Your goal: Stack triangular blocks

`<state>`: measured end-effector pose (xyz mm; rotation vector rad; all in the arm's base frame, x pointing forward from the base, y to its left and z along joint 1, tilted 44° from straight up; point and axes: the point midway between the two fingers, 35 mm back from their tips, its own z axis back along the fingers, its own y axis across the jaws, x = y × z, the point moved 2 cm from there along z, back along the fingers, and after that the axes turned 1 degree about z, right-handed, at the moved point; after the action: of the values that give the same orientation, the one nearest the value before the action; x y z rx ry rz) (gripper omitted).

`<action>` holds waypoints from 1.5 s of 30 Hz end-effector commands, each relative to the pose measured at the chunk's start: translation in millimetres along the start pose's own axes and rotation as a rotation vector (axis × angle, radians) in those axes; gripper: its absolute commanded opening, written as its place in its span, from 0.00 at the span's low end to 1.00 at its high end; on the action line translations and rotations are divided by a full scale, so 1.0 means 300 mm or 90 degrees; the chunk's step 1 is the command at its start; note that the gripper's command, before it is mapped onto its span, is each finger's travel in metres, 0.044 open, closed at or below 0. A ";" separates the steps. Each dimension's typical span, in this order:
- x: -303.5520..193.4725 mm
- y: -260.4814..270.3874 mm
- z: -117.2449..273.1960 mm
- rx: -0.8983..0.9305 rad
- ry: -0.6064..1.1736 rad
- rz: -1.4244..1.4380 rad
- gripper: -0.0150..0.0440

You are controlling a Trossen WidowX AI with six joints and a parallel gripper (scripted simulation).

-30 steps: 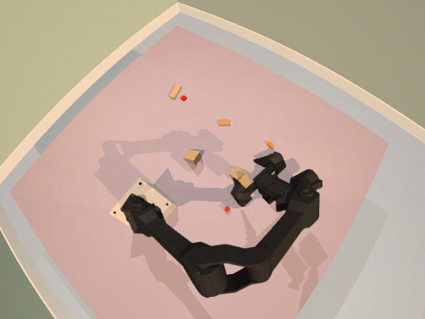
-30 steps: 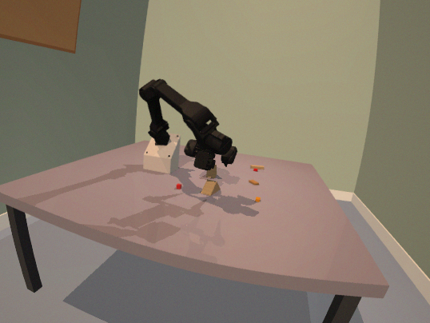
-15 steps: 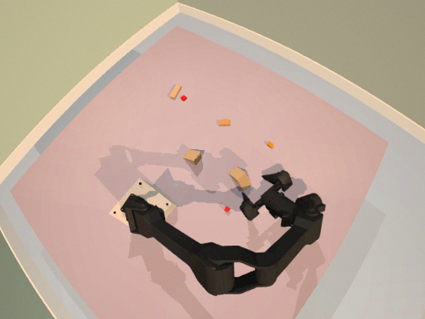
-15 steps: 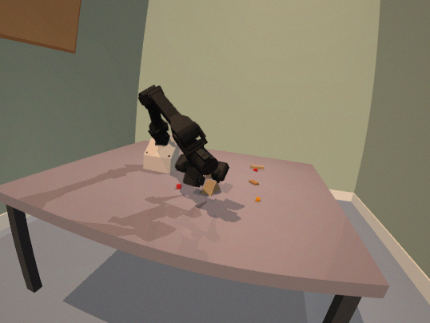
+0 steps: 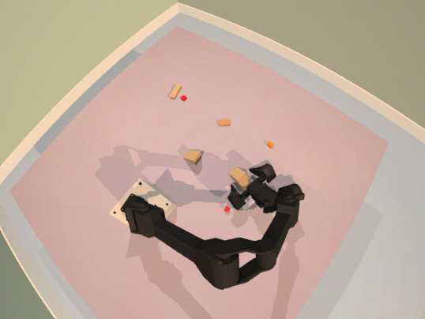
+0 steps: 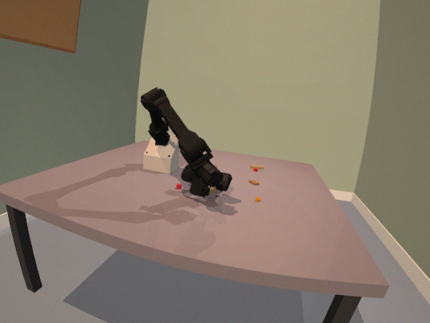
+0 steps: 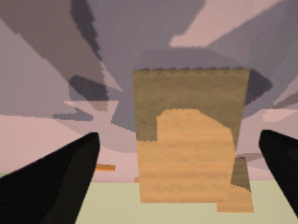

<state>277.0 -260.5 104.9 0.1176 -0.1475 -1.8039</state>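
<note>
The gripper [image 5: 250, 185] [image 6: 212, 182] [image 7: 179, 138] stands wide open, gripping nothing; between its jaws, the near triangular block [image 5: 239, 177] [image 7: 187, 155] points its sloped face toward the wrist, while the other triangular block [image 5: 193, 156] [image 7: 235, 201] lies beyond.

On counter [image 5: 197, 71] [image 6: 280, 224], top view: tan blk [image 5: 175, 91] [image 6: 256, 167] ~11 o'clock, red cube [image 5: 183, 98] [image 6: 256, 169] just beside; orange blk [image 5: 224, 122] [image 6: 253, 182] ~12; orange cube [image 5: 270, 144] [image 6: 257, 199] ~2.

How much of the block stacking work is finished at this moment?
Done: no stacking yet; the two triangular blocks rest apart on the table. In hand: nothing; the gripper is open, its fingers either side of the nearer block. Left: grasp one, set it slope on slope, even the ends, release and withdraw.
</note>
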 end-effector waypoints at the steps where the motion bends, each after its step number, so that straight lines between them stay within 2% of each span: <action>1: -0.003 -0.001 -0.009 0.000 0.001 -0.004 1.00; 5: -0.003 -0.001 -0.009 0.000 0.001 -0.004 1.00; 15: -0.002 0.000 -0.004 0.000 0.000 0.000 0.56; 21: -0.002 0.000 -0.004 0.000 0.000 0.000 0.49; 26: -0.009 0.002 0.003 0.000 0.000 0.000 0.26; 45: -0.220 0.009 0.215 0.001 0.003 0.000 0.25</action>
<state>284.3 -204.4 156.7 0.1203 -0.1357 -1.8013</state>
